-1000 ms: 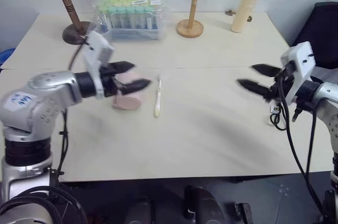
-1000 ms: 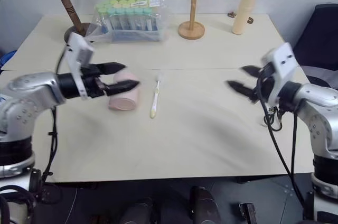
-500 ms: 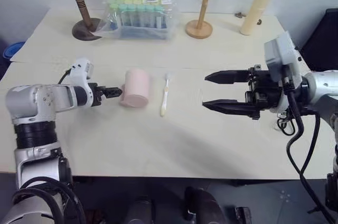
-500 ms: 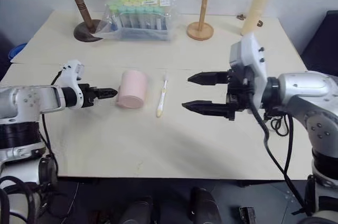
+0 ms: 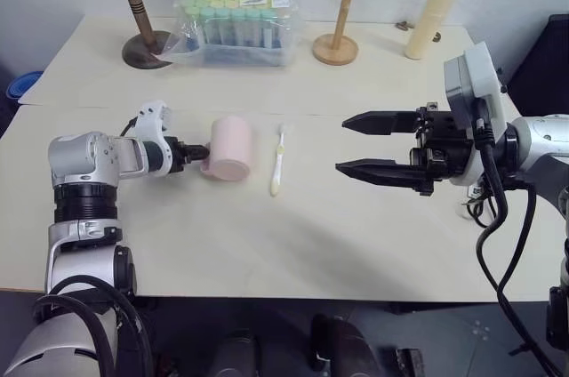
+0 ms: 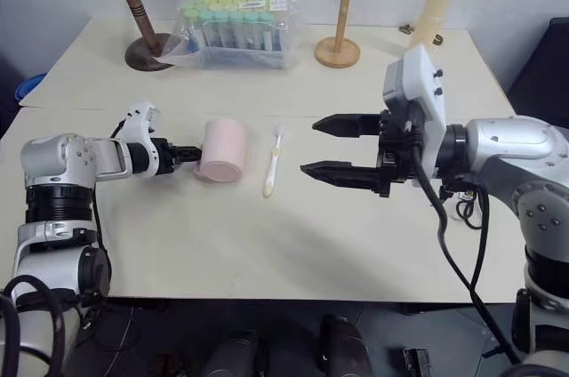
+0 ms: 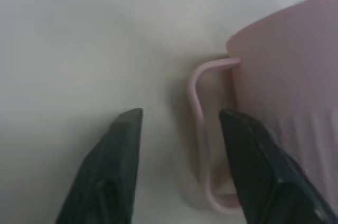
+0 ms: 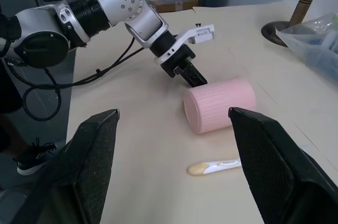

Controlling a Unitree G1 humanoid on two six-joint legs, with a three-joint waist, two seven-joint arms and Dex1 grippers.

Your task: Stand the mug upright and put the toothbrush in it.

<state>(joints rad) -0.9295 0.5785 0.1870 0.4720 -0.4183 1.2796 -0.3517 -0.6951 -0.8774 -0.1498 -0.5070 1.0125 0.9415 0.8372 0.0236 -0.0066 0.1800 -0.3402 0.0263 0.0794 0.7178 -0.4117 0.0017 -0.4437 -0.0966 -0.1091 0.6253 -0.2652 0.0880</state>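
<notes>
The pink mug [image 5: 228, 147] is seen lying on its side on the table [image 5: 293, 244], with the toothbrush [image 5: 278, 161] just beside it. The left gripper [image 7: 179, 129] is half-closed around the mug's handle [image 7: 203, 145], not yet clamped; the handle should be pinched squarely before tipping. The right gripper [image 5: 373, 143] is held wide, empty.

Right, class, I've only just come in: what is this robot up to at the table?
The pink mug lies on its side on the table, not yet stood up. The left claw is at the mug's handle, one finger on each side of it, not yet closed on it. The toothbrush lies flat just beside the mug, untouched. The right claw hangs open above the table on the toothbrush's other side, holding nothing.
</notes>
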